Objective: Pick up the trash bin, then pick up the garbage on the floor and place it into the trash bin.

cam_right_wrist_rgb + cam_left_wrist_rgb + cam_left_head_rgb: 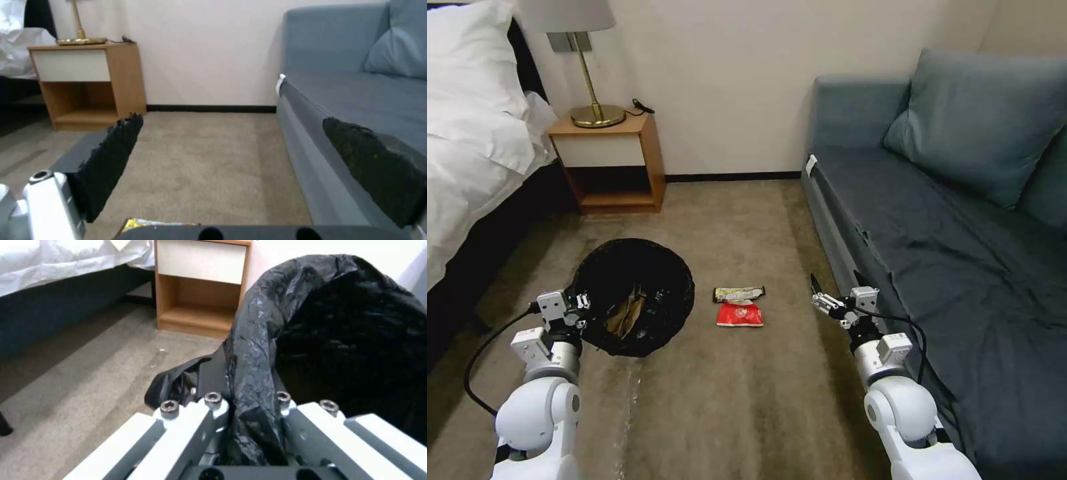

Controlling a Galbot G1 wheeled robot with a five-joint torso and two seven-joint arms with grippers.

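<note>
**Ana:** Beige carpet runs between a bed on the left and a blue sofa on the right, seen from the head camera. What's in the trash bin?

**Ben:** The trash bin sits low on the left, its black bag folded over the rim, mouth tilted toward the camera. Inside I can make out crumpled brown paper. The left pincer is clamped on the near rim.

**Ana:** And the litter?

**Ben:** Two pieces lie on the carpet just right of the bin: a long yellow-black wrapper, and a red snack packet touching it on the near side. The right pincer hangs above the floor beside the sofa's front edge, fingers spread, holding nothing.

**Ana:** Anything around them?

**Ben:** A wooden nightstand stands by the wall with a brass lamp on top. Open carpet lies between the right pincer and the litter.

**Ana:** Left wrist camera?

**Ben:** The bin's crinkly black liner rises straight out of the left pincer, squeezed between both fingers. The nightstand's open shelf shows behind.

**Ana:** Right wrist?

**Ben:** Two black finger pads stand wide apart, carpet showing between them. A corner of the yellow wrapper peeks in at the pincer's base, sofa alongside, nightstand by the far wall.
</note>
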